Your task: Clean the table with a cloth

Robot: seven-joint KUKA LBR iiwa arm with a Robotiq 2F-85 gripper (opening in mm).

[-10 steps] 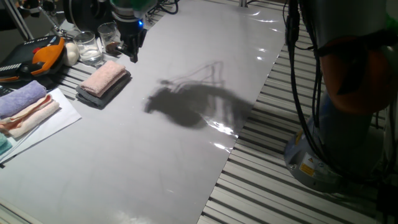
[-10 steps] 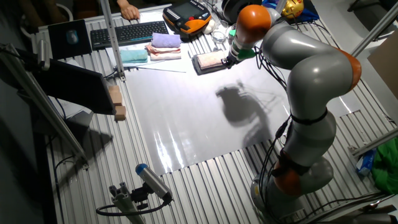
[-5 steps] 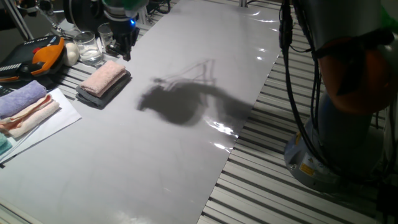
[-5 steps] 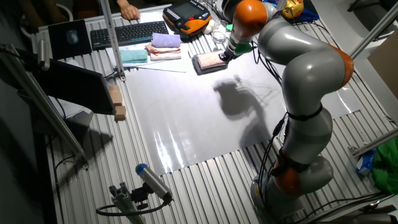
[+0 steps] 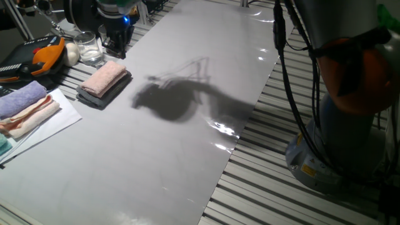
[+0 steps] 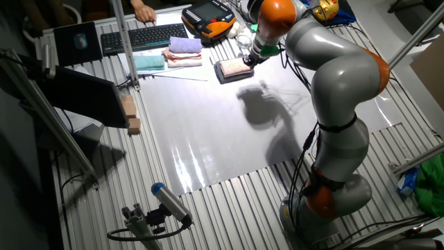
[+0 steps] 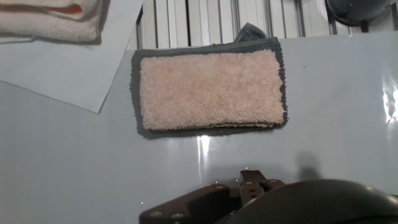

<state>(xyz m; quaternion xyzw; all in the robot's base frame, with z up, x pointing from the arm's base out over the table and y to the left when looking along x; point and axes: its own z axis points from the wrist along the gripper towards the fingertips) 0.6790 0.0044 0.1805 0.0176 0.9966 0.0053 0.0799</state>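
The pale pink cloth (image 5: 105, 77) lies folded on a dark grey cloth (image 5: 94, 98) at the far left edge of the pale grey table sheet (image 5: 187, 144). My gripper (image 5: 115, 49) hangs just above and behind the cloth, empty, its fingers shut. In the other fixed view the gripper (image 6: 248, 60) is at the right end of the pink cloth (image 6: 233, 67). The hand view looks straight down on the pink cloth (image 7: 210, 90) with the dark grey cloth's border (image 7: 205, 132) around it. The hand's dark housing and fingers show at the bottom there.
Two glasses (image 5: 91, 47) and an orange-black controller (image 5: 42, 57) stand behind the cloth. Lavender and peach towels (image 5: 26, 106) lie on white paper (image 5: 59, 122) to the left. The arm's base (image 5: 350, 125) and cables stand at the right. A keyboard (image 6: 142, 36) is at the back.
My gripper has moved left and further back, from beside the cloth's right end to above its far side. Its shadow on the sheet shifted left too. The cloth has not moved.
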